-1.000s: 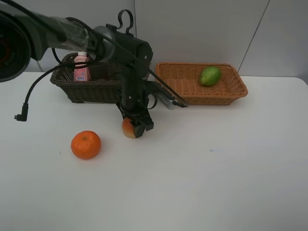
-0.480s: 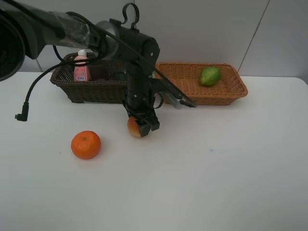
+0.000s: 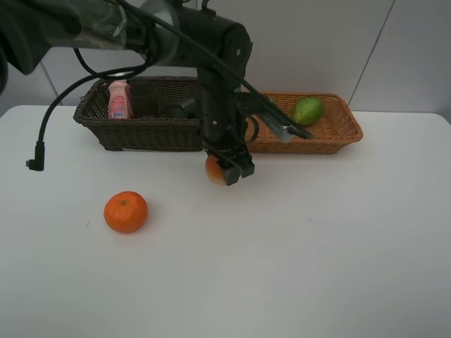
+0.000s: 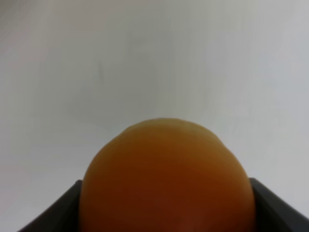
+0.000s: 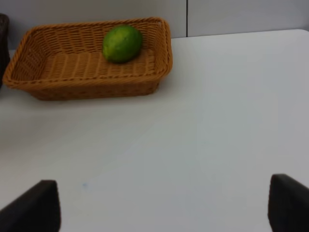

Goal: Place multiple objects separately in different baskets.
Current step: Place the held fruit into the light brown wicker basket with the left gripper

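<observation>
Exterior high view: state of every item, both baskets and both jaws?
peach-like fruit, gripped by the left gripper, jaws closed on it.
orange, loose on the table.
green fruit, lying in the tan basket.
pink bottle, upright in the dark basket.
dark pump bottle, inside the dark basket, pose unclear.
right gripper, jaws open, empty.

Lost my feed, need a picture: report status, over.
Left gripper shut on red-orange fruit, just short of tan basket. Right gripper open, empty. Orange on table, well aside; nothing blocking.
</observation>
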Action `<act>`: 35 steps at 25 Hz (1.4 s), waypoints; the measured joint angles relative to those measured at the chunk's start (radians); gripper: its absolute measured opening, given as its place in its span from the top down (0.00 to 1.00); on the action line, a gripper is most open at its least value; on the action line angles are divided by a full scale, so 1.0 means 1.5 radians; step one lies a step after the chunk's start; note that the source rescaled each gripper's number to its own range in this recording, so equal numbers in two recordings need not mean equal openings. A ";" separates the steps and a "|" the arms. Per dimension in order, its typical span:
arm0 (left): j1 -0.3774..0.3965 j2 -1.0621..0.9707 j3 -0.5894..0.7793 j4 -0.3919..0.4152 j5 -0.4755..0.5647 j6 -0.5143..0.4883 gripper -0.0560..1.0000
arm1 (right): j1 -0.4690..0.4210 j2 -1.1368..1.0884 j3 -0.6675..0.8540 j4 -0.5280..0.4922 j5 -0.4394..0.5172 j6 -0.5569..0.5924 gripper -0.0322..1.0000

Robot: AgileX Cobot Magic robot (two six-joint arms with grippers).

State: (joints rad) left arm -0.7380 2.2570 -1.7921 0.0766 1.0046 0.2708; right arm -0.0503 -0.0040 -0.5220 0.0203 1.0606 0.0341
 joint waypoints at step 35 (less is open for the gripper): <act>0.035 0.021 -0.182 -0.057 -0.281 0.000 0.23 | 0.000 0.000 0.000 0.000 0.000 0.000 0.00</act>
State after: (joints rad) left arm -0.6853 2.2891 -2.0646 -0.0092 0.5834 0.2708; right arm -0.0503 -0.0040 -0.5220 0.0203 1.0606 0.0341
